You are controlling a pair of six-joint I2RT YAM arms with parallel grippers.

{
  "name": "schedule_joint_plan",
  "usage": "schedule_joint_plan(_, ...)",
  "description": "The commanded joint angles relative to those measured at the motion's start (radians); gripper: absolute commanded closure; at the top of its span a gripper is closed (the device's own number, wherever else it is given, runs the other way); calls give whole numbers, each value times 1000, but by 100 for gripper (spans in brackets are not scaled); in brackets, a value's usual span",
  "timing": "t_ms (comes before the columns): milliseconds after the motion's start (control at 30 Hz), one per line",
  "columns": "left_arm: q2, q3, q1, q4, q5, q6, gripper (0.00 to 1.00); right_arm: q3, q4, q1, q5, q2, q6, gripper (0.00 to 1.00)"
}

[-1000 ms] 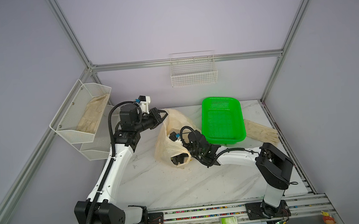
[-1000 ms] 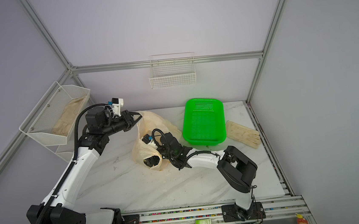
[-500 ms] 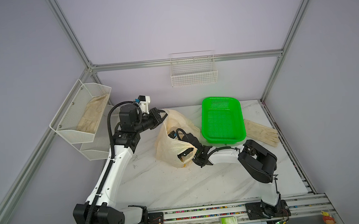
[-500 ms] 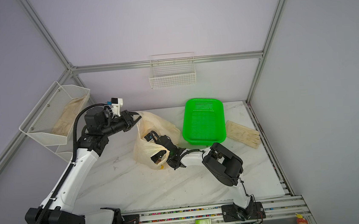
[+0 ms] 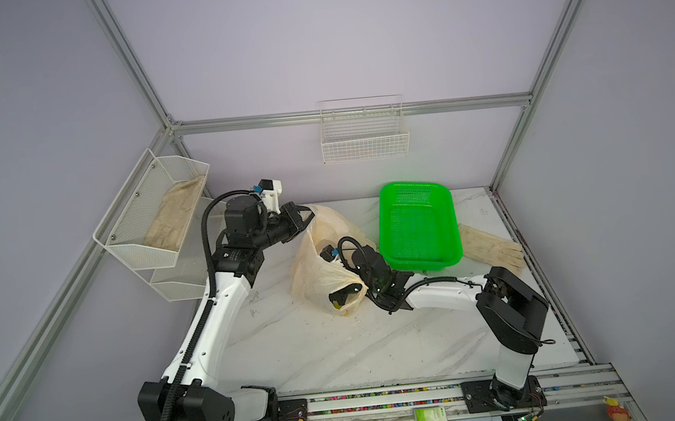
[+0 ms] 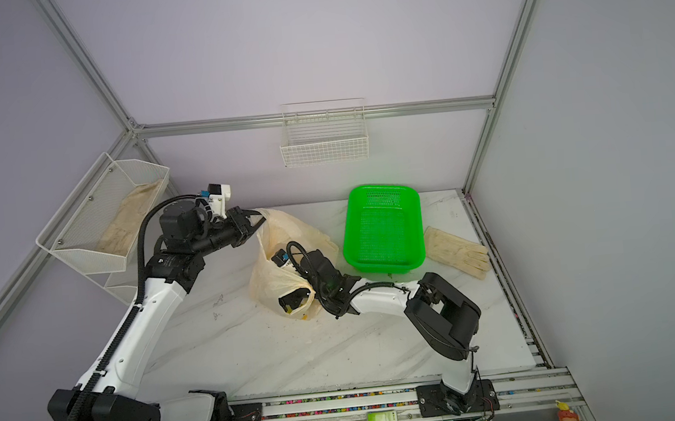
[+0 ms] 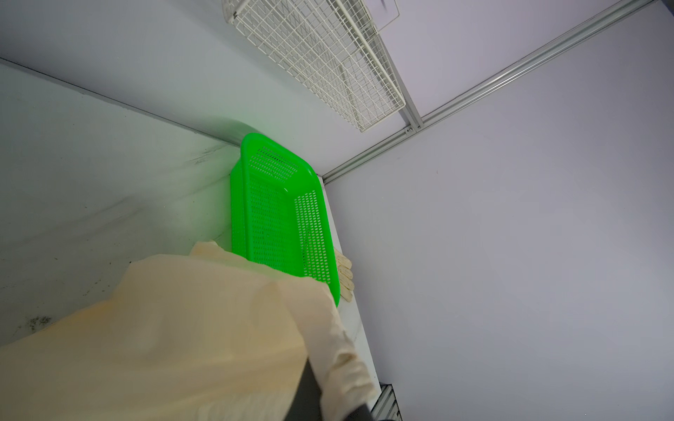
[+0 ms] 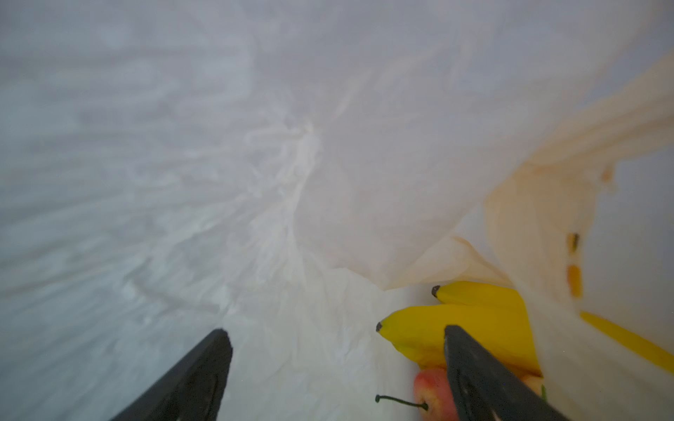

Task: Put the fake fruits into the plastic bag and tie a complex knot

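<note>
The plastic bag (image 5: 320,271) slumps on the bench (image 5: 318,346) just beside the green basket (image 5: 416,221), its rim held up by the left pincer (image 5: 305,218), clenched on the film. We see the right pincer (image 8: 333,330) inside the bag's mouth, released, with nothing between its jaws. A banana bunch (image 8: 467,320) and a red stemmed fruit (image 8: 432,390) lie against one finger. We judge the loading of the fake fruits well advanced, perhaps finished, since the basket shows none. The knot is not begun.
</note>
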Motion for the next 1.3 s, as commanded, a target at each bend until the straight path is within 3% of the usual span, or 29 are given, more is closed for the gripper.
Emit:
schedule_joint_plan(0,14,-15,12,35,-12,29,100,-35,-68,-37,-89,-87,-27,13)
schedule_joint_plan(100,28,-13,34,38,1,31,100,-81,-135,-58,-86,-180,-79,18)
schedule_joint_plan(267,52,-11,53,41,21,42,100,-111,-263,-59,47,-303,-187,26)
schedule_joint_plan(300,59,-10,53,40,22,44,98,-102,-269,-59,18,-308,-188,30)
schedule_joint_plan(367,73,-5,53,37,17,53,85,-90,-240,-54,-66,-302,-160,35)
schedule_joint_plan(467,88,48,53,-42,-29,131,52,-86,-135,-43,-102,-280,-69,40)
schedule_joint_plan(533,70,103,55,-138,-108,227,32,-59,-129,-47,-1,-256,14,45)
schedule_joint_plan(633,-17,118,57,-201,-287,340,16,-3,-164,-82,159,-210,193,46)
schedule_joint_plan(700,-99,86,56,-200,-394,402,10,13,-185,-112,219,-197,237,47)
schedule_joint_plan(867,-287,-37,2,-204,-480,503,9,97,-274,-130,311,-156,111,47)
schedule_joint_plan(1067,-474,-161,-113,-228,-425,583,17,151,-309,-191,102,-140,43,47)
schedule_joint_plan(1267,-497,-180,-341,-301,-222,625,36,187,-309,-247,-40,-91,112,49)
